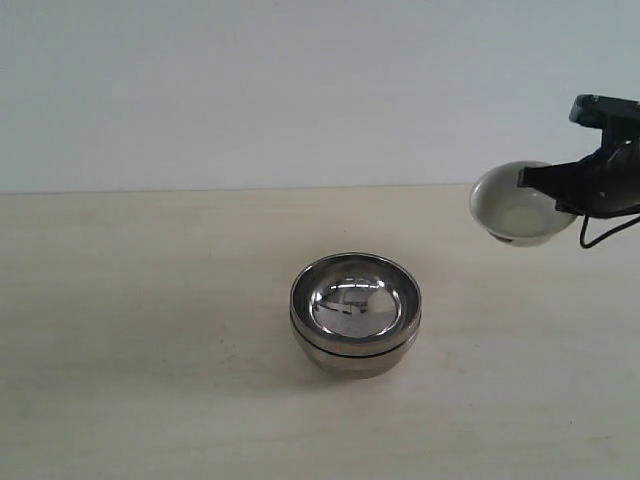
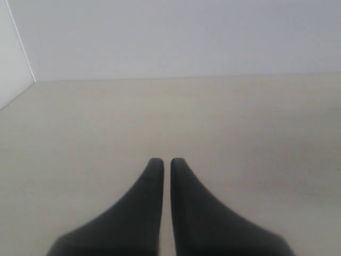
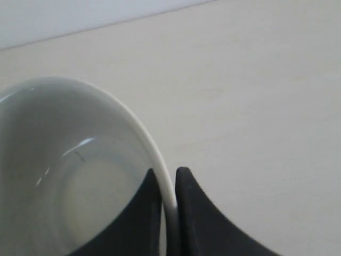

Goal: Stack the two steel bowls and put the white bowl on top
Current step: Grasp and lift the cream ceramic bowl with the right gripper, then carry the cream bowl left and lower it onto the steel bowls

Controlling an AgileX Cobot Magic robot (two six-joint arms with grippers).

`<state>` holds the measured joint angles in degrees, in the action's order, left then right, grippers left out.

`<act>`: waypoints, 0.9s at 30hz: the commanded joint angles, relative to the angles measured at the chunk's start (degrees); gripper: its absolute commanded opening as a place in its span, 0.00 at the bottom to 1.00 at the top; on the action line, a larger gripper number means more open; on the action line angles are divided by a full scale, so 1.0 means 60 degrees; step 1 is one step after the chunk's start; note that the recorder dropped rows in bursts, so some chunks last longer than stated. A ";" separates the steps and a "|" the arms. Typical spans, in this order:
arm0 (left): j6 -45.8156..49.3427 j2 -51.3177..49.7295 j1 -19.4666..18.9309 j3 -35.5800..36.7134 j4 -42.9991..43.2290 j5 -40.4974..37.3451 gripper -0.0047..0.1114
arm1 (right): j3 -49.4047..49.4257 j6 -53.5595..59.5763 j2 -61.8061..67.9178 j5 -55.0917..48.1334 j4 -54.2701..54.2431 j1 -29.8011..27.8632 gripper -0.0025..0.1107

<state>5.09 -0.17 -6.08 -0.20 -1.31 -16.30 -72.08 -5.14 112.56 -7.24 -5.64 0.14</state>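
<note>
The two steel bowls point(image 1: 355, 312) sit nested, one inside the other, at the middle of the table. At the right edge of the exterior view, the white bowl point(image 1: 515, 205) hangs tilted above the table, held by its rim in my right gripper point(image 1: 548, 190). The right wrist view shows one finger inside the white bowl point(image 3: 69, 186) and one outside, so my right gripper point(image 3: 167, 176) is shut on its rim. My left gripper point(image 2: 162, 162) is shut with nothing between its fingers, over bare table; it does not show in the exterior view.
The pale wooden table point(image 1: 150, 330) stretches out around the stack. A plain white wall point(image 1: 300, 90) stands behind the table's far edge. A black cable point(image 1: 600, 235) hangs from the right arm.
</note>
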 commanded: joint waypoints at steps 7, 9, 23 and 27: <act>-0.0108 0.0029 -0.0005 0.0033 -0.0026 0.0061 0.08 | -0.0011 0.0580 -0.2110 -0.1712 -0.0420 0.0724 0.02; -0.0108 0.0029 -0.0005 0.0033 -0.0026 0.0061 0.08 | -0.0011 0.0944 -0.2371 -0.1980 -0.0971 0.1086 0.02; -0.0108 0.0029 -0.0005 0.0033 -0.0026 0.0061 0.08 | 0.0006 0.1696 -0.2440 -0.3387 -0.1796 0.3771 0.02; -0.0108 0.0029 -0.0005 0.0033 -0.0026 0.0061 0.08 | 0.0006 0.1554 -0.2287 -0.3356 -0.1796 0.4144 0.02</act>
<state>5.09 -0.17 -6.08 -0.20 -1.31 -16.30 -71.99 4.43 98.37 -28.17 -16.42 24.10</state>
